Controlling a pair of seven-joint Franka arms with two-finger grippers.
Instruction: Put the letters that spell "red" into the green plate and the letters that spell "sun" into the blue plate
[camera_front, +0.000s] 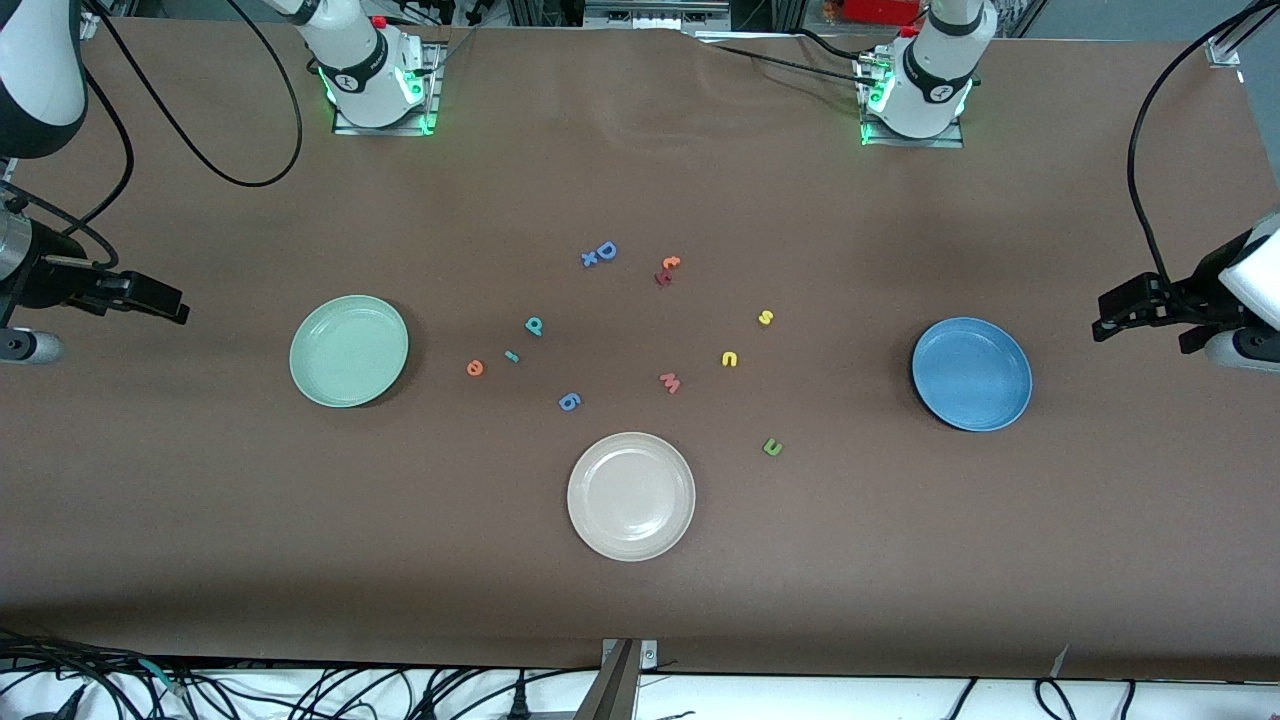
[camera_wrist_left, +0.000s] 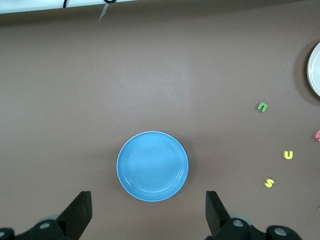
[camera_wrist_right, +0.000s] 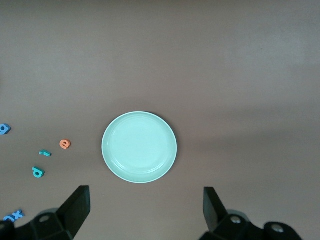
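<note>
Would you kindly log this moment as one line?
letters: all on table | green plate: holds nothing | blue plate: holds nothing | left end effector: open | right end effector: open

Green plate (camera_front: 349, 351) & blue plate (camera_front: 971, 374) empty; "red" letters (camera_front: 511, 356) + "sun" letters (camera_front: 730, 359) loose on table btwn

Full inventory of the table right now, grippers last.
green plate: 1, mint, right arm's end
blue plate: 1, blue, left arm's end
cream plate: 1, nearest the front camera
red letters: 3, teal d, teal r, orange e, beside green plate
sun letters: 3, yellow s, yellow u, green n
other letters: blue D, red-orange pair, pink w, blue g
right gripper: open, over green plate's edge
left gripper: open, over blue plate's edge
</note>
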